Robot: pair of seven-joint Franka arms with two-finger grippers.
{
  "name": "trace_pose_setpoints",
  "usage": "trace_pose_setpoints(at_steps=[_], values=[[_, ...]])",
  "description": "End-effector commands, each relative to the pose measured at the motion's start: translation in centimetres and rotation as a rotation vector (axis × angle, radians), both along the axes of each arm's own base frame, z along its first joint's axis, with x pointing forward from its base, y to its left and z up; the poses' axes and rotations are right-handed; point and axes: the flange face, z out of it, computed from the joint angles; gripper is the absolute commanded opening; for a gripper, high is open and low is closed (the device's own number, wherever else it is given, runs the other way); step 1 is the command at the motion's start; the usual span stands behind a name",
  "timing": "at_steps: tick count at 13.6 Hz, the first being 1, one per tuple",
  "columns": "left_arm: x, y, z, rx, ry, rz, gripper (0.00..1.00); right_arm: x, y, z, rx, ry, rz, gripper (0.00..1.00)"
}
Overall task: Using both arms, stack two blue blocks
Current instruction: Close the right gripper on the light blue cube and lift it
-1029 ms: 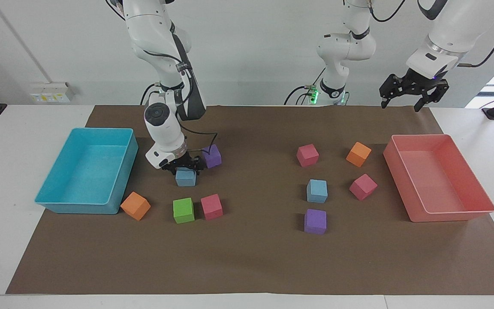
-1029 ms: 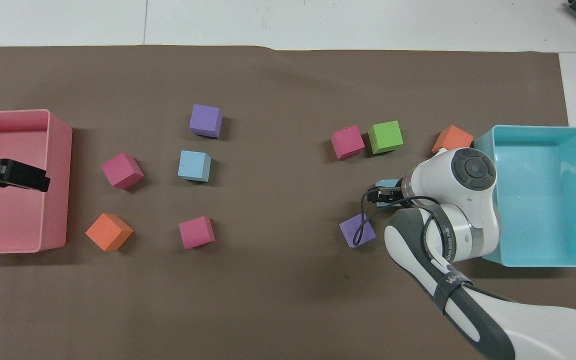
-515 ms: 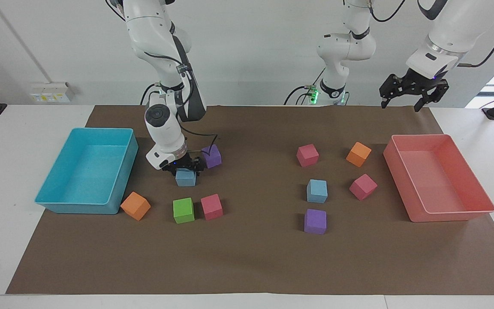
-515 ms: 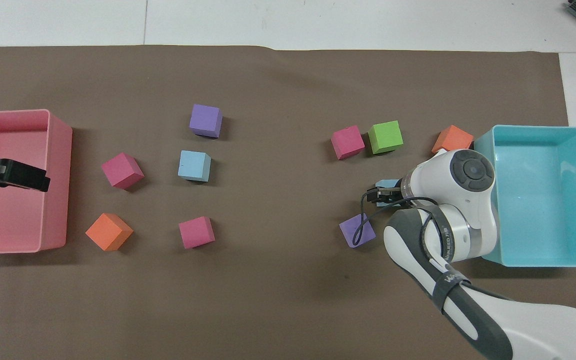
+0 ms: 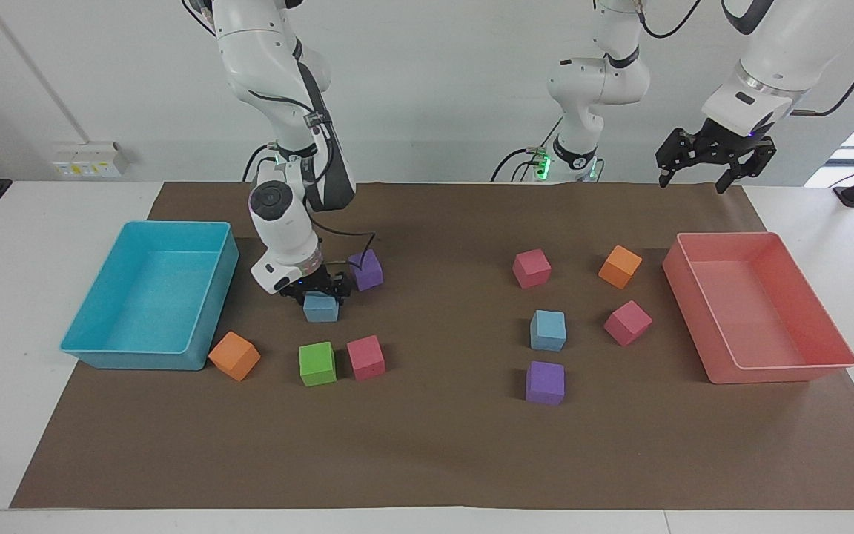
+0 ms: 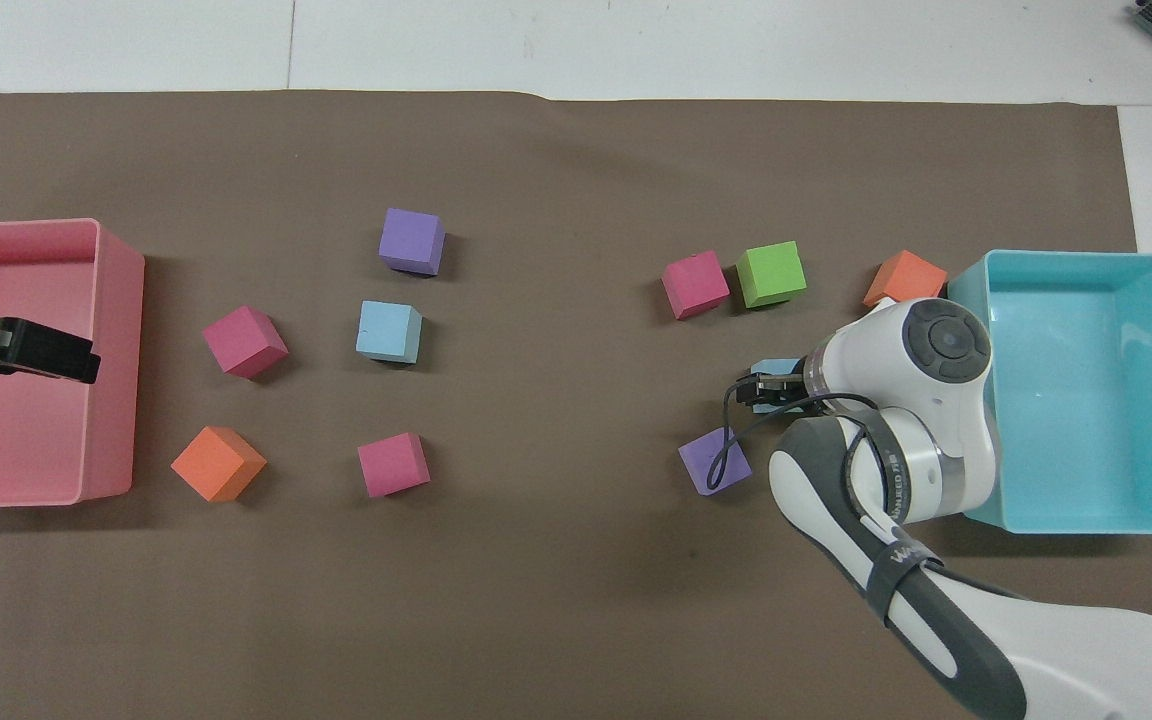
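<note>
seemingly open right tool (image 5: 321, 291) astride blue block (image 5: 321, 308)

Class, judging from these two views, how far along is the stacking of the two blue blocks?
Done: nothing stacked; both blue blocks sit apart on the mat. In hand: the right gripper is down around the blue block near the cyan tray, not lifted. Left: lift it and stack it on the other blue block. The left gripper waits, open, above the pink tray.

The right gripper (image 5: 321, 291) sits low on a blue block (image 5: 321, 308) beside the cyan tray (image 5: 208, 326), fingers down either side of it, while the left gripper (image 5: 696, 178) hangs spread open above the table near the pink tray (image 5: 723, 374), well apart from the second blue block (image 5: 548, 330)
</note>
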Motion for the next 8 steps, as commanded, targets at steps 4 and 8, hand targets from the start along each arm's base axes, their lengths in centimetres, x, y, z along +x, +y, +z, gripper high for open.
trace_pose_setpoints(at_steps=[4,8], values=[[-0.4,0.4,0.6,-0.002,-0.003,0.001,1.00,0.2,0.2,-0.2,0.018,-0.012,-0.020,0.00],[-0.4,0.4,0.6,-0.002,-0.003,0.001,1.00,1.0,0.6,2.5,0.027,-0.042,-0.050,0.00]])
